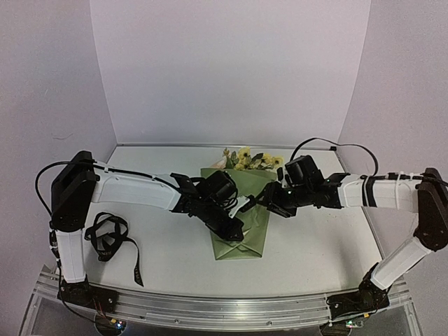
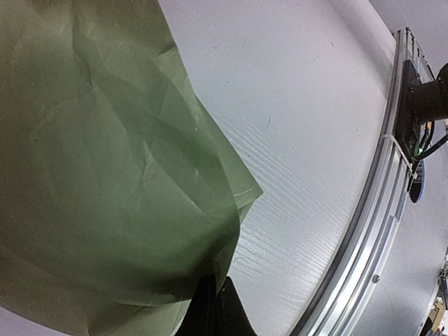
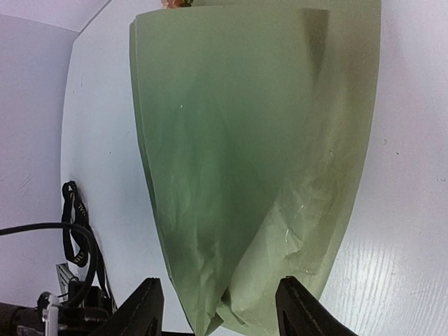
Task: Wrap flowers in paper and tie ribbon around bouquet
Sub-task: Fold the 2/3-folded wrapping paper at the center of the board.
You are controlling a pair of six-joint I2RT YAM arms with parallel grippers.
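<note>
Pale purple walls fill the top of the frame, behind a white table. A shiny metal rail runs along the bottom.

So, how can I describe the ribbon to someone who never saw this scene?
Look at the white table, on its left side near the left arm's base. The ribbon lies there in loose loops. Unlike the round black cables nearby, it is flat.

The bouquet lies on the table, flowers at its far end; ribbon, seemingly, well left.
</note>
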